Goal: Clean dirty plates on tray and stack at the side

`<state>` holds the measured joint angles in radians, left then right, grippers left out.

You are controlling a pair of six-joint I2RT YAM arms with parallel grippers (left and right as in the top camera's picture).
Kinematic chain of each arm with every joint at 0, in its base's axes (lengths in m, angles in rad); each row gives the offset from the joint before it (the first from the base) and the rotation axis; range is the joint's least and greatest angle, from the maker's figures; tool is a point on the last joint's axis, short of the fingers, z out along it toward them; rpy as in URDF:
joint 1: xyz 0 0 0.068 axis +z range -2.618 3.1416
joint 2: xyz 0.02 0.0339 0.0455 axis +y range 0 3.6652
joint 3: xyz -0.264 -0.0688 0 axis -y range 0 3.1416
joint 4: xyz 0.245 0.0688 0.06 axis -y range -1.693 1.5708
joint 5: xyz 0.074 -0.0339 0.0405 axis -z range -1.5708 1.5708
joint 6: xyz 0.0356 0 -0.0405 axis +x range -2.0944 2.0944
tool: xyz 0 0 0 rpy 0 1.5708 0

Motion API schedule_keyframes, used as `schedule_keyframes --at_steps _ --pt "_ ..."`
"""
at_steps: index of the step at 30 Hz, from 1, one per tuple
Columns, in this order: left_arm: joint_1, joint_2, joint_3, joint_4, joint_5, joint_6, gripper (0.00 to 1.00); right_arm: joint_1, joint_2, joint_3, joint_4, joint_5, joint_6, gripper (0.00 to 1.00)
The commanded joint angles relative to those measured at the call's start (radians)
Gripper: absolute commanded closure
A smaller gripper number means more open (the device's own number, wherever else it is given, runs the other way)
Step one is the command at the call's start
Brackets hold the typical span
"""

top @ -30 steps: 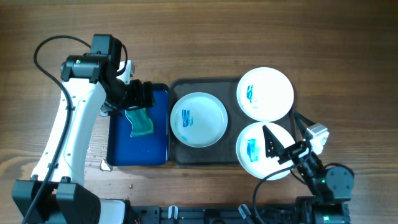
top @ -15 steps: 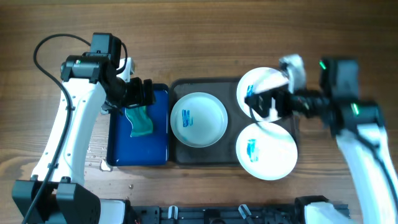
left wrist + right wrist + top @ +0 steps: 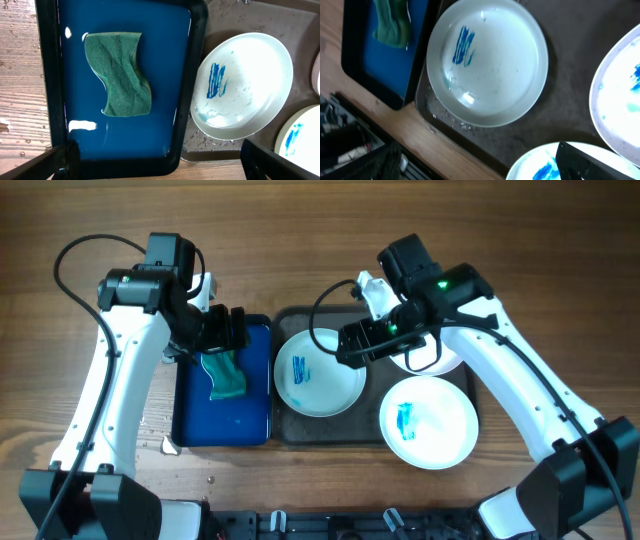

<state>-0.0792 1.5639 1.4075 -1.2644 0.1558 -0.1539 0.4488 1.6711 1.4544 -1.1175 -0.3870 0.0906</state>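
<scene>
While my left pincer (image 3: pixel 228 332) and right pincer (image 3: pixel 352 346) are wide open and hold nothing, I see three white plates (image 3: pixel 312 385) lying on the dark tray (image 3: pixel 293 320), the right pincer above one.

1. Robot lab test bench, not a real kitchen: two arms (image 3: pixel 110 400) on a plain wooden table (image 3: pixel 300 240), black rig frame (image 3: pixel 300 525) at its edge.
2. Staged props: sponge (image 3: pixel 117 72) in blue tray (image 3: pixel 167 50) under left pincer (image 3: pixel 157 162); paint-smeared plates (image 3: pixel 490 65) on grey tray (image 3: pixel 570 60) under right pincer (image 3: pixel 475 165).
</scene>
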Motion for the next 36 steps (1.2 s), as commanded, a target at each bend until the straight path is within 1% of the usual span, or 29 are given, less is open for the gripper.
schedule_keyframes --at_steps 1,5,7,9,10,12,15,16,18,21,22,23,27,29,33,36 --pt "0.005 0.002 0.016 -0.004 0.012 0.016 0.0 -0.003 0.001 0.026 0.013 0.012 0.098 0.0" --pt "0.005 0.019 0.016 0.003 -0.023 0.02 0.0 -0.003 0.001 0.026 0.02 0.024 0.094 0.0" --pt "0.005 0.039 0.014 0.004 -0.047 0.02 0.07 -0.003 0.002 0.026 0.017 0.024 0.101 0.0" --pt "0.006 0.068 0.006 0.003 -0.087 0.011 0.24 -0.003 0.003 0.026 0.009 0.025 0.103 0.0" --pt "0.006 0.082 -0.003 0.003 -0.102 0.003 0.26 -0.003 0.006 0.026 0.005 0.025 0.103 0.0" --pt "0.006 0.109 -0.022 0.0 -0.132 -0.022 0.27 -0.003 0.01 0.025 -0.002 0.024 0.103 0.0" --pt "0.006 0.139 -0.068 0.017 -0.132 -0.026 0.21 -0.003 0.01 0.024 -0.006 0.024 0.103 0.0" --pt "0.006 0.146 -0.083 0.027 -0.133 -0.038 0.21 -0.003 0.01 0.024 -0.006 0.024 0.103 0.0" --pt "0.006 0.158 -0.123 0.06 -0.14 -0.075 0.25 -0.003 0.01 0.023 -0.006 0.024 0.103 0.0" --pt "0.006 0.173 -0.163 0.101 -0.146 -0.126 0.28 -0.003 0.011 0.023 -0.01 0.024 0.103 0.01" --pt "0.006 0.18 -0.171 0.112 -0.146 -0.138 0.31 -0.003 0.012 0.023 -0.011 0.024 0.103 0.0" --pt "0.006 0.188 -0.183 0.127 -0.146 -0.143 0.33 -0.003 0.015 0.023 -0.013 0.024 0.103 0.0" --pt "0.006 0.215 -0.212 0.175 -0.146 -0.143 0.31 -0.003 0.034 0.023 -0.017 0.023 0.103 0.0" --pt "0.006 0.227 -0.212 0.187 -0.146 -0.143 0.33 -0.003 0.04 0.023 -0.019 0.023 0.104 0.0" --pt "0.006 0.27 -0.212 0.224 -0.146 -0.143 0.33 -0.003 0.042 0.023 -0.02 0.02 0.104 0.0" --pt "0.006 0.295 -0.212 0.241 -0.145 -0.143 0.38 -0.003 0.042 0.023 -0.022 0.019 0.104 0.0"
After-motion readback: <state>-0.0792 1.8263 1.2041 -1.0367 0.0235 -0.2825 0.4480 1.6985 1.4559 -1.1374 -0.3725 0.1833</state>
